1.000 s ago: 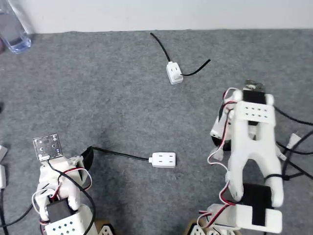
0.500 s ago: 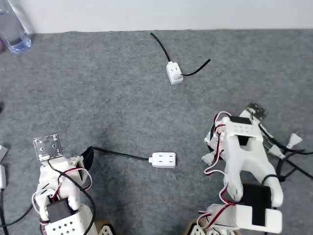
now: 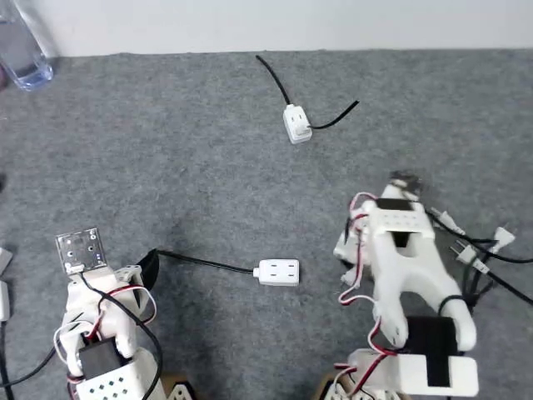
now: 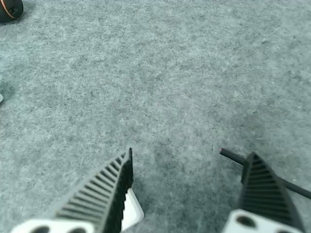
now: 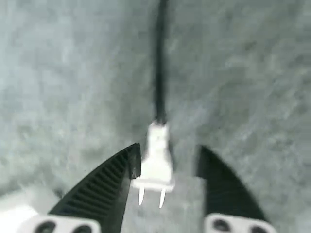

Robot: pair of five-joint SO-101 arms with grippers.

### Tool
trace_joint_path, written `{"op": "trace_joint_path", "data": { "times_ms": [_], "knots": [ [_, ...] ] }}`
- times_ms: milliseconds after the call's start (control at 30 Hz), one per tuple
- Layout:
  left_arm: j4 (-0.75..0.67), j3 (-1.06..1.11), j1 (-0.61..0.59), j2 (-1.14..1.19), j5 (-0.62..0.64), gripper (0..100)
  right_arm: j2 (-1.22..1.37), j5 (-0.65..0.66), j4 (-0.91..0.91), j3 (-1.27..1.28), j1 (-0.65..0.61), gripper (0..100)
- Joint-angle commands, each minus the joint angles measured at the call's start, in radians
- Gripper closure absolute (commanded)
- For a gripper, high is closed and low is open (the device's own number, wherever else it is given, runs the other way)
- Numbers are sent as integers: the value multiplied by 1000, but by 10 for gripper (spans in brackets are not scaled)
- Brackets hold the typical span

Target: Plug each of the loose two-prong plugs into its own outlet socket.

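Observation:
A white outlet socket [image 3: 278,272] on a black cord lies mid-table, and a second socket [image 3: 295,124] lies farther back. Loose white two-prong plugs [image 3: 462,250] rest on the grey mat to the right of the right arm [image 3: 398,250]. In the right wrist view, a white plug [image 5: 156,162] on a black cord [image 5: 159,63] lies between the fingers of my open right gripper [image 5: 167,151], touching one finger and apart from the other. My left gripper [image 4: 187,191] stands open just over the mat, with a black cord [image 4: 232,157] beside one finger.
A clear bottle [image 3: 23,50] stands at the far left corner by the wall. Tangled black cables [image 3: 500,279] lie at the right edge. The left arm [image 3: 100,333] sits at the near left, with the middle socket's cord [image 3: 204,262] running toward it.
The right arm has come down toward the mat. The left arm and both sockets have stayed put.

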Motion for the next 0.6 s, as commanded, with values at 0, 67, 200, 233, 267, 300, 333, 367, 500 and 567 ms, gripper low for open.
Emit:
{"op": "trace_joint_path", "data": {
  "times_ms": [0, 67, 200, 233, 267, 300, 333, 367, 500, 567],
  "knots": [
    [-26, -4, 5, -3, 0, 661, -45, 12, 96, -15, -56, 559],
    [-26, -4, 5, -3, 0, 661, -61, 14, 147, -46, -82, 484],
    [-26, -4, 5, -3, 0, 661, -150, 117, 334, -196, -99, 404],
    [-26, -4, 5, -3, 0, 661, -182, 149, 387, -255, -97, 407],
    [-26, -4, 5, -3, 0, 661, -216, 175, 440, -321, -94, 416],
    [-26, -4, 5, -3, 0, 661, -248, 196, 490, -390, -93, 426],
    [-26, -4, 5, -3, 0, 661, -275, 213, 538, -459, -91, 438],
    [-26, -4, 5, -3, 0, 661, -298, 230, 578, -519, -91, 450],
    [-26, -4, 5, -3, 0, 661, -331, 250, 657, -644, -62, 469],
    [-26, -4, 5, -3, 0, 661, -331, 250, 665, -635, -38, 469]
  ]
}}
